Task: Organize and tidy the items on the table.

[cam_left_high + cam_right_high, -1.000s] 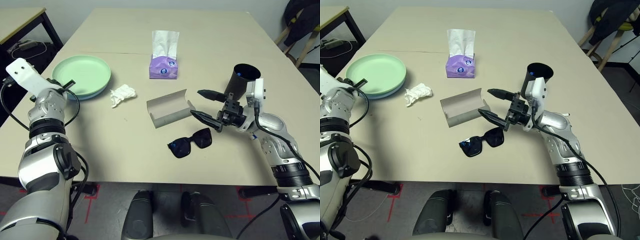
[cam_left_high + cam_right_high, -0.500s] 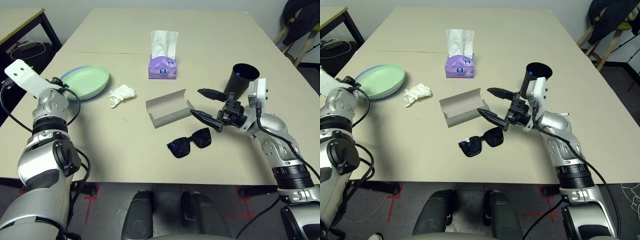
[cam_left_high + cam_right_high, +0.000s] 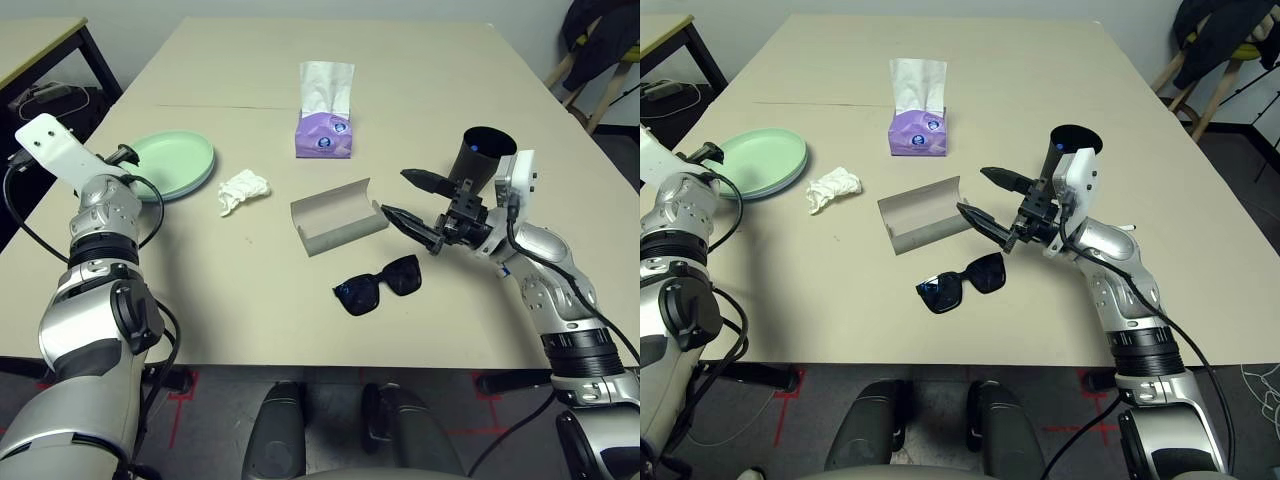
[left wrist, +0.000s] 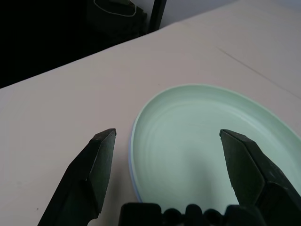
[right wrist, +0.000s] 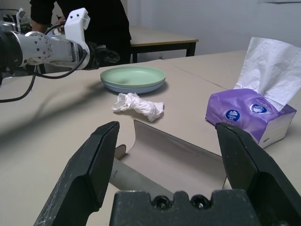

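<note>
Resting flat on the beige table (image 3: 250,300), the stacked pale green and blue round plates (image 4: 211,141) lie before my released left gripper (image 4: 171,155); my right gripper (image 3: 418,198) is open too.

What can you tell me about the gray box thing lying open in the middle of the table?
It is a glasses case, plain grey and matte, like stiff card or plastic. It lies open on the beige table, one curved wall standing up along its far side, and looks empty. The black sunglasses lie just in front of it, not inside. The right gripper, open, hovers at its right end, seemingly not touching. A crumpled white tissue lies to its left.
</note>
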